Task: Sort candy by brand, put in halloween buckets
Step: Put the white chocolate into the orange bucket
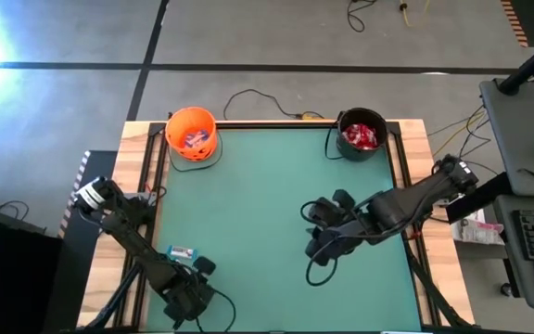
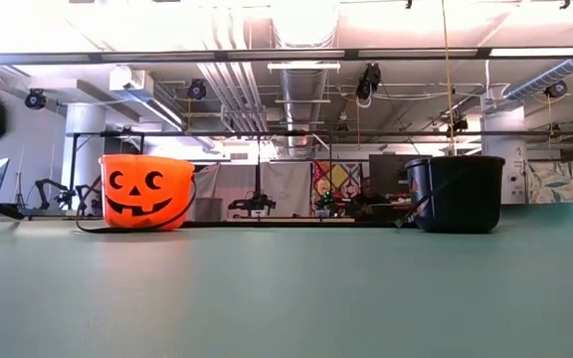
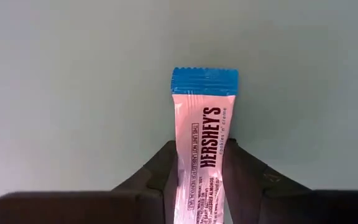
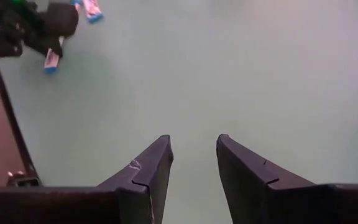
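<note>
My left gripper (image 3: 199, 180) sits low at the near left corner of the green table (image 1: 267, 213), and a light blue-and-white bar (image 3: 201, 165) lies lengthwise between my two left fingers (image 3: 157, 177), which press against its sides: I am clenched on it. Its crimped blue end pokes out ahead of my fingertips, with bare mat beyond.

A second blue-and-white bar (image 1: 181, 251) lies on the mat just beside my left arm, near the table's left edge.

My right gripper (image 4: 193, 155) hangs over the middle right of the table, its fingers (image 4: 151, 171) parted by a narrow gap with only mat showing between them; it grips nothing.

At the far edge stand the two pails, well apart from both grippers: the orange bucket (image 1: 191, 133) at far left with blue-wrapped pieces inside, the black bucket (image 1: 362, 134) at far right holding red packets (image 1: 361, 136). Open mat lies between me and both.
</note>
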Robot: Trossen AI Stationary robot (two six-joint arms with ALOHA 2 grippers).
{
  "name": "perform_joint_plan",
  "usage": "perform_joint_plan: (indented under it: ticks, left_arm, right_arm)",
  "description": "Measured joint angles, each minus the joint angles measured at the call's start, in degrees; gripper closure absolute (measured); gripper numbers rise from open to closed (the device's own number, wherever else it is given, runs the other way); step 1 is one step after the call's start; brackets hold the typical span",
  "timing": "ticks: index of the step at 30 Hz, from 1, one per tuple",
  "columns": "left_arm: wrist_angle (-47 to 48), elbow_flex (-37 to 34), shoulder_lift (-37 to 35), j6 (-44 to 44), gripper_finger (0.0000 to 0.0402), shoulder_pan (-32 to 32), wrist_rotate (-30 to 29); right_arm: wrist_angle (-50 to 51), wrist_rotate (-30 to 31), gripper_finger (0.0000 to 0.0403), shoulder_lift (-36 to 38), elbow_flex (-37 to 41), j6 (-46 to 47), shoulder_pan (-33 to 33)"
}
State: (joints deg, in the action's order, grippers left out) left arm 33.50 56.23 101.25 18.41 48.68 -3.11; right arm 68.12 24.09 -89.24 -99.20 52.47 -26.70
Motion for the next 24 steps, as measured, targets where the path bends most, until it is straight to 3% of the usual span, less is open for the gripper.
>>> perform_joint_plan:
  ticks: [7, 13, 17, 21, 24]
  left_arm:
    - [12.31, 0.24, -9.75, 3.12, 0.0335, -5.94, -12.57]
    - [19.71, 0.28, -24.02, 2.05, 0.0368, -18.39, -20.11]
    - [20.99, 0.28, -33.26, -1.31, 0.0394, -30.69, -20.91]
    - [19.77, 0.26, -37.81, -4.77, 0.0398, -42.59, -14.69]
    - [17.41, -0.26, -37.79, -4.2, 0.0383, -46.85, -10.92]
  right_arm:
    - [8.67, 0.88, 0.0281, 0.03, -6.6, -0.3, 0.24]
    - [9.57, 4.56, 0.0277, 0.03, -11.11, -0.74, 0.28]
    - [9.53, 4.55, 0.0283, 0.03, -13.12, -0.68, 0.22]
    - [9.57, 4.43, 0.0287, 0.03, -13.33, 0.21, -0.17]
    - [9.55, 4.38, 0.0285, -0.12, -13.03, 0.59, -0.44]
